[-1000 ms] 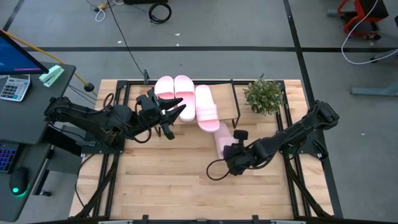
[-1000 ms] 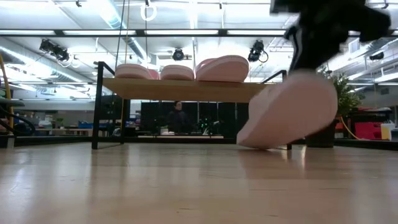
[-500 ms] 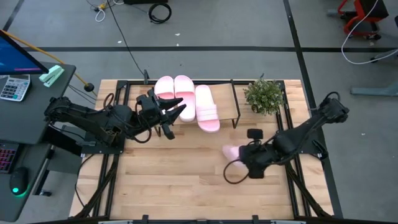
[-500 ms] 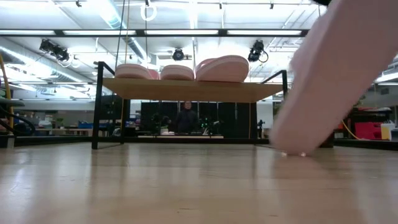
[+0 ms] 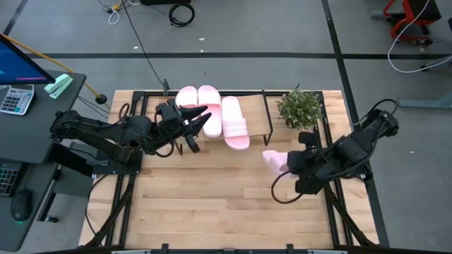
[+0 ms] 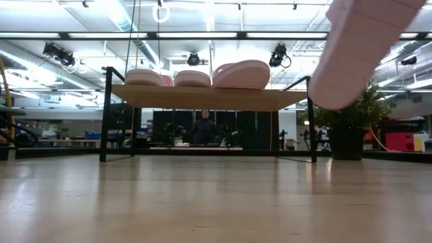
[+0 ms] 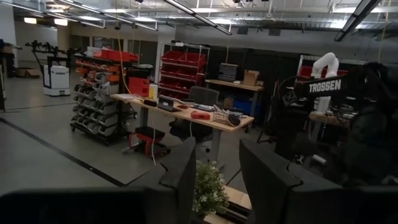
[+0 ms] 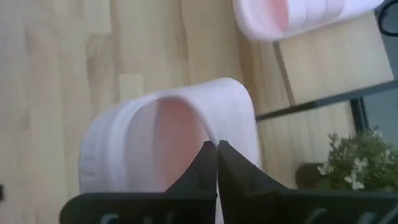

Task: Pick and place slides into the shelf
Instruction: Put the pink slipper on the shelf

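The right gripper (image 5: 291,164) holds the fourth slide (image 5: 275,160) clear of the table (image 5: 198,204), its fingers (image 8: 214,163) pinched fully shut on the strap's edge, as the right wrist view shows. In the high view the slide hangs off the gripper toward the table's middle, its free end pointing roughly at the shelf (image 5: 258,125); how its long axis tilts cannot be made out from above, though in the low view the slide (image 6: 361,47) slants steeply, well above the wood. The shelf lies toward the far edge from this gripper, and the bare stretch of its top board sits between the third slide (image 5: 235,122) and the plant (image 5: 299,107), so the open slot lies nearly straight ahead of the carried slide and well apart from it. Three slides already lie on the board, long axes running front to back; the third overhangs the front edge. Judging from this, the carried slide must be levelled and turned to that same front-to-back line before it goes down. The right arm is plainly the nearer to the open slot. The left gripper (image 5: 200,121) hovers at the shelf's other end, just beside the first two slides (image 5: 197,99), fingers (image 7: 183,180) parted about a third of the way with nothing between them.
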Action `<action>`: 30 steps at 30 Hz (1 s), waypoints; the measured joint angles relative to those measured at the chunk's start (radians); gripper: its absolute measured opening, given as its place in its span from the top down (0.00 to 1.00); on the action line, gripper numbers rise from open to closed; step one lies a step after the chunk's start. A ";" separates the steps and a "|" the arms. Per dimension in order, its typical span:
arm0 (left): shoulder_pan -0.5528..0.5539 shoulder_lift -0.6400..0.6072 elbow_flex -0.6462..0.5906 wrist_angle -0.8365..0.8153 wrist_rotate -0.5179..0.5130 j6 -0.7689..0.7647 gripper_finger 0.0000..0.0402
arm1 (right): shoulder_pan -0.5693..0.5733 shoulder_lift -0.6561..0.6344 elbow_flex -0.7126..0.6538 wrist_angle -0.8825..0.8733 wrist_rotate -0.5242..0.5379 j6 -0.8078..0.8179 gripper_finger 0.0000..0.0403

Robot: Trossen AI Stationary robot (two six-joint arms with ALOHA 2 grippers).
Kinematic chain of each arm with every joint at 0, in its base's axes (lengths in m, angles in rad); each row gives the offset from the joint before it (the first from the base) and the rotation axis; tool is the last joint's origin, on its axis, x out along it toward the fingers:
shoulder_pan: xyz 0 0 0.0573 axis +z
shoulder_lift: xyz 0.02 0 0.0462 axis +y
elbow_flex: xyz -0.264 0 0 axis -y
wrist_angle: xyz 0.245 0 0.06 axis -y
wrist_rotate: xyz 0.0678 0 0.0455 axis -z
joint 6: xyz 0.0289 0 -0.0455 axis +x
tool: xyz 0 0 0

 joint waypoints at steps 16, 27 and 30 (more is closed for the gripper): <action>0.012 0.000 0.000 0.000 0.000 -0.008 0.68 | -0.042 -0.001 0.134 0.000 0.102 -0.203 1.00; 0.012 0.000 0.000 -0.001 0.000 -0.008 0.70 | -0.108 0.000 0.202 0.001 0.149 -0.370 1.00; 0.012 0.000 0.000 -0.001 0.000 -0.007 0.69 | -0.125 0.000 0.224 0.001 0.192 -0.446 1.00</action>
